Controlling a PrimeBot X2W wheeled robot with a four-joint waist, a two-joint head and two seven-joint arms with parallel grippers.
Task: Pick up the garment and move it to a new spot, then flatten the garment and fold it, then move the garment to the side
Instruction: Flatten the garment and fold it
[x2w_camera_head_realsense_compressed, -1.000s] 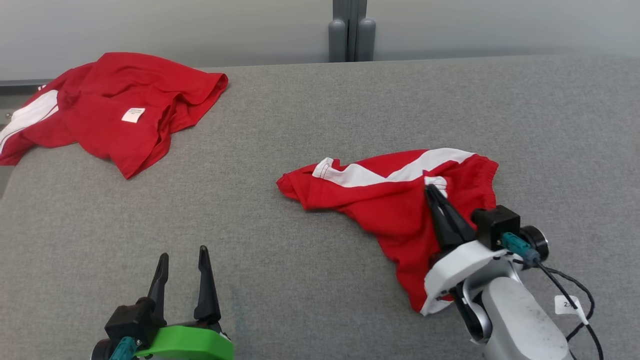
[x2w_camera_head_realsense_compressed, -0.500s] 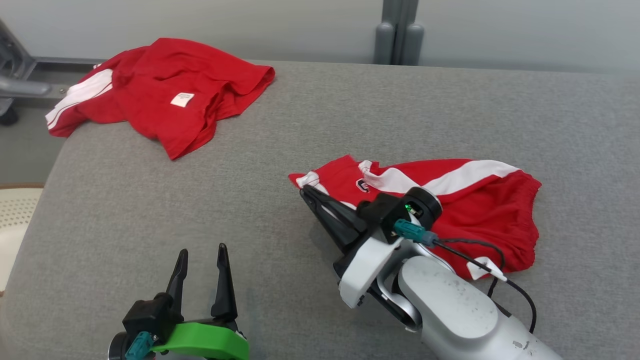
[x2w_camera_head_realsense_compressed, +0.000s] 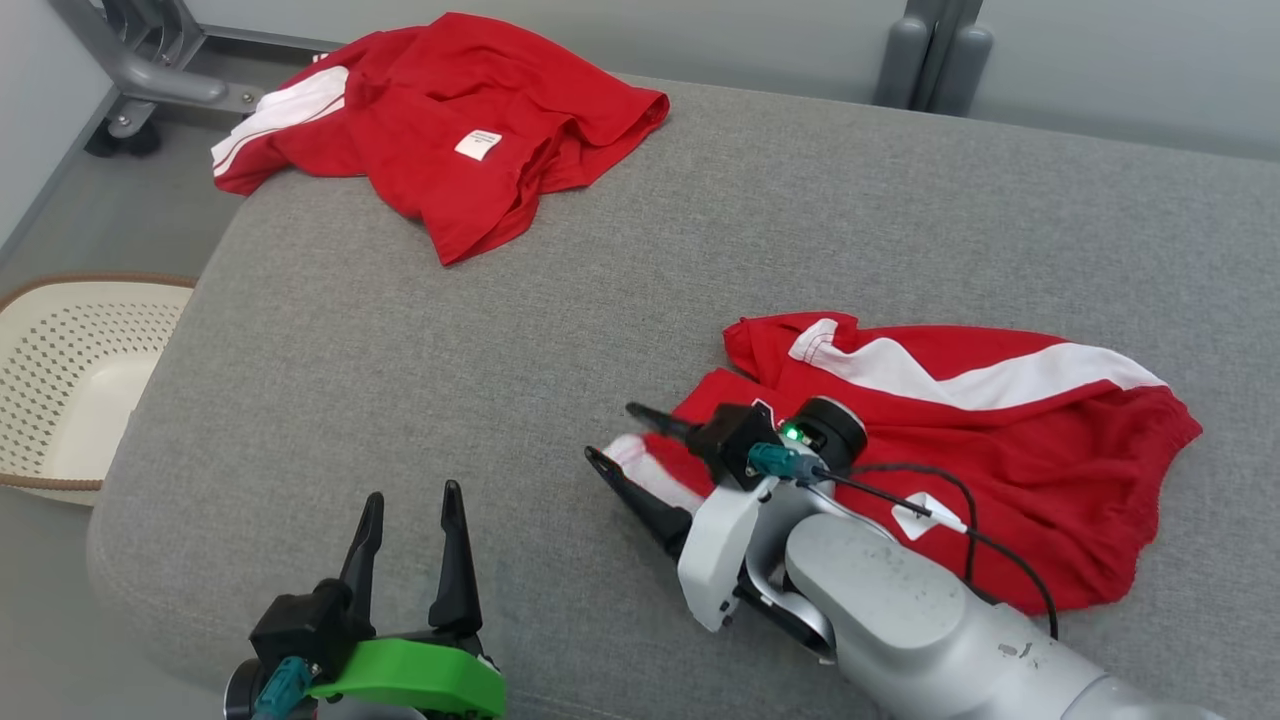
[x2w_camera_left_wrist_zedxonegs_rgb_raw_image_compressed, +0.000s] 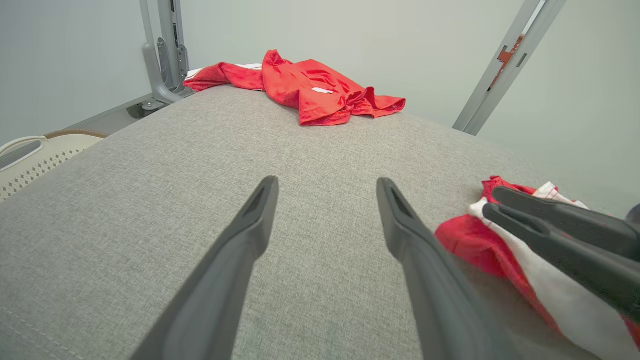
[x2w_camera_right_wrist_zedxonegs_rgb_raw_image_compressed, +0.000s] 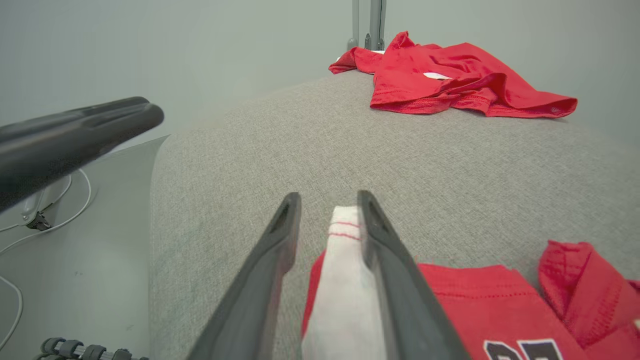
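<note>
The garment (x2w_camera_head_realsense_compressed: 1000, 440) is a pair of red shorts with a white stripe, lying crumpled on the right half of the grey cushion (x2w_camera_head_realsense_compressed: 480, 360). My right gripper (x2w_camera_head_realsense_compressed: 612, 432) is at the garment's left corner, low over the cushion, its fingers spread apart. In the right wrist view the white hem (x2w_camera_right_wrist_zedxonegs_rgb_raw_image_compressed: 345, 280) lies loose between the fingers of the right gripper (x2w_camera_right_wrist_zedxonegs_rgb_raw_image_compressed: 327, 200), with a gap on one side. My left gripper (x2w_camera_head_realsense_compressed: 410, 495) stands open and empty near the front edge, left of the garment. In the left wrist view the left gripper (x2w_camera_left_wrist_zedxonegs_rgb_raw_image_compressed: 327, 182) points over bare cushion, the garment (x2w_camera_left_wrist_zedxonegs_rgb_raw_image_compressed: 465, 240) at its right.
A second red garment (x2w_camera_head_realsense_compressed: 460, 130) with a white tag lies bunched at the cushion's far left corner. A pale perforated basket (x2w_camera_head_realsense_compressed: 60, 380) stands on the floor left of the cushion. Grey metal posts (x2w_camera_head_realsense_compressed: 935, 50) rise behind.
The head camera has swung. My right gripper has drawn the garment's corner leftward across the cushion and its fingers have come apart. The left gripper stays open.
</note>
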